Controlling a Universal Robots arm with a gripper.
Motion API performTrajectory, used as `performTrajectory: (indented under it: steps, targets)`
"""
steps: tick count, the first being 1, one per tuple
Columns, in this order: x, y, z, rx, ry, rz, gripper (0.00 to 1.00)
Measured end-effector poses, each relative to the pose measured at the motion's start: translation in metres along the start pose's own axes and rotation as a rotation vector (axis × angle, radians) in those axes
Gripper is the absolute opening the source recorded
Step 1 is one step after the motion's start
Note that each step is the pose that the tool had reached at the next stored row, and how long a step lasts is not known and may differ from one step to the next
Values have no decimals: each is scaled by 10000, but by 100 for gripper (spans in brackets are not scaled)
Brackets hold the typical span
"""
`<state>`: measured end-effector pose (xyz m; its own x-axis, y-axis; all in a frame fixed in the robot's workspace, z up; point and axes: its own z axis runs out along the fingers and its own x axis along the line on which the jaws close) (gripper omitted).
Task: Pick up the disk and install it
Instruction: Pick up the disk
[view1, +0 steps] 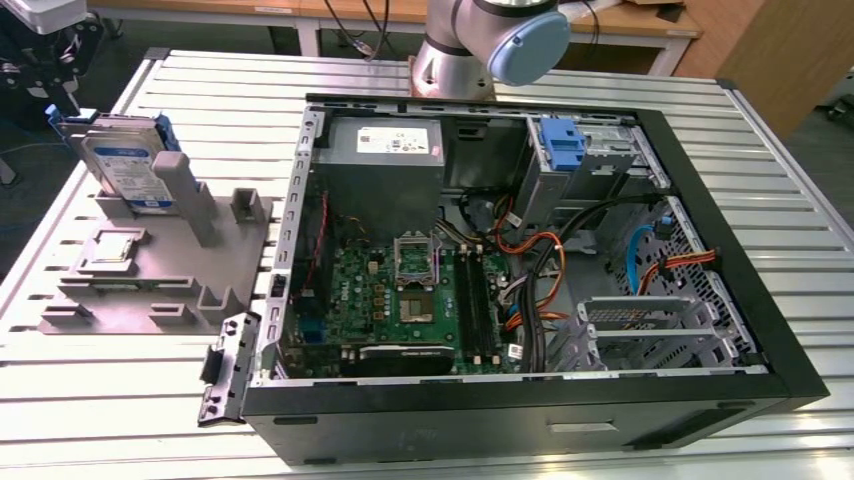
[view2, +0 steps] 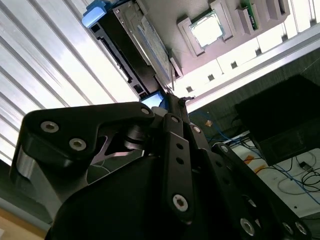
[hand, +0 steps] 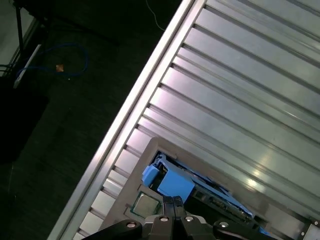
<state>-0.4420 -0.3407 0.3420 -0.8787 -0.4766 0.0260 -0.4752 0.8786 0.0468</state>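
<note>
Found the disk (view1: 123, 165) upright in a grey holder (view1: 160, 270), just beyond the gripper's (hand: 172, 200) fingertips (hand: 168, 205), pressed together and gripping nothing. Noted a holder post (view1: 178, 185) against its face, a square chip (view1: 114, 250) beside, the open computer case (view1: 747, 330) well apart.

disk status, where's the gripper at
Gripper by disk, jaws shut, holding nothing. Disk upright in grey holder, outside the computer case. Nothing seen between them.
</note>
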Motion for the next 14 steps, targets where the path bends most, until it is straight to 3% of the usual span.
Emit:
performTrajectory:
  steps: [14]
  targets:
    - [1, 0, 1, 13, 25, -498, 10]
